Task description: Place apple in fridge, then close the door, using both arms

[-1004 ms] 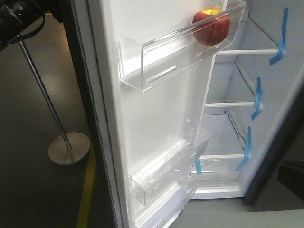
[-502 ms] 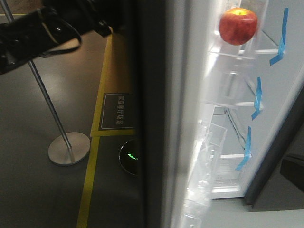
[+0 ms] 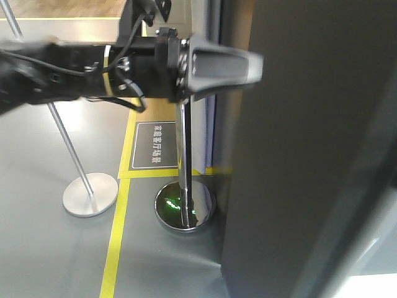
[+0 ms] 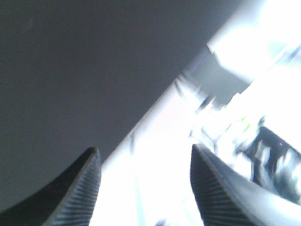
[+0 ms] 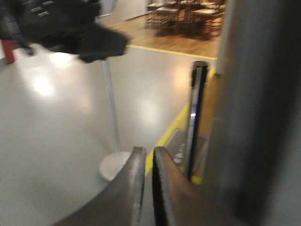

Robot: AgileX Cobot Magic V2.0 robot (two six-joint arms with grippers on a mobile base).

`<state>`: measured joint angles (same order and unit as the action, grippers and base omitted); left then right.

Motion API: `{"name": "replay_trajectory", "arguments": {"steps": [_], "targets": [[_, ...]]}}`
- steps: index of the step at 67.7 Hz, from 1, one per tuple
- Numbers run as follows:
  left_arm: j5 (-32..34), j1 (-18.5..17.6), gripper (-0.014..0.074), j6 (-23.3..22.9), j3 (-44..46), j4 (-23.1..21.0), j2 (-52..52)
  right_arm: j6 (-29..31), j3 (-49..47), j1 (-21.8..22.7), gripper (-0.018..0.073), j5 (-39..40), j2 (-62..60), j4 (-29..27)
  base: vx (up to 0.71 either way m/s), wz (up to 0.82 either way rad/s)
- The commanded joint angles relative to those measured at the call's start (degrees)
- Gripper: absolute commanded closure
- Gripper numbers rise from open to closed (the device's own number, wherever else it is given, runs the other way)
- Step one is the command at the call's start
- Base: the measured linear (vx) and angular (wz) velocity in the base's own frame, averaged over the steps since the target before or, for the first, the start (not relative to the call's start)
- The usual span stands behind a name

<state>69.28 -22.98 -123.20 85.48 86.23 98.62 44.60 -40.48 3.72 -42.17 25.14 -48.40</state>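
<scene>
The door's (image 3: 310, 155) dark grey outer face fills the right half of the front view and covers the fridge's inside. The apple is hidden behind it. My left arm reaches in from the left at the top. Its silver-grey left gripper (image 3: 257, 62) has its tip at the door's outer face. In the left wrist view the left gripper (image 4: 143, 155) is open and empty, with the door (image 4: 70, 70) close in front. My right gripper (image 5: 149, 153) is slightly open and empty, low beside the door (image 5: 254, 117).
A chrome stanchion pole (image 3: 182, 155) on a round base stands just left of the door. A second stanchion's base (image 3: 90, 194) sits further left. A yellow floor line (image 3: 115, 242) and a floor sign (image 3: 155, 146) lie between them.
The door has swung from wide open to showing only its outer face. The apple, bins and shelves have gone out of view. My left arm has moved right with the door.
</scene>
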Motion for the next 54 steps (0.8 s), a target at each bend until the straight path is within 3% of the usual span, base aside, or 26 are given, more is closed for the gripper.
{"name": "replay_trajectory", "arguments": {"steps": [1, 19, 24, 36, 54], "targets": [[5.6, 0.5, 0.02, 0.0, 1.8, 0.0, -4.5, -1.8, -1.2, 0.3, 0.0384, 8.7, 1.2, 1.9, 0.0, 0.0], [-0.5, 4.6, 0.02, 0.0, 1.8, 17.5, -10.1, -6.1, -1.9, 0.3, 0.0015, 29.2, 10.8, 9.0, 0.0, 0.0], [-1.0, 6.3, 0.02, 0.0, 1.6, 17.5, -11.5, -6.0, -4.0, 0.3, -0.0045, 32.1, 16.0, 9.1, 0.0, 0.0], [-3.4, 10.4, 0.02, 0.0, 1.7, 17.5, -14.1, -5.8, -12.2, 0.3, -0.0066, 35.6, 30.4, 11.1, 0.0, 0.0], [-3.3, 15.4, 0.023, 0.0, 1.7, 17.5, -14.3, -5.7, -22.5, 0.3, -0.0045, 47.1, 47.2, 11.5, 0.0, 0.0]]}}
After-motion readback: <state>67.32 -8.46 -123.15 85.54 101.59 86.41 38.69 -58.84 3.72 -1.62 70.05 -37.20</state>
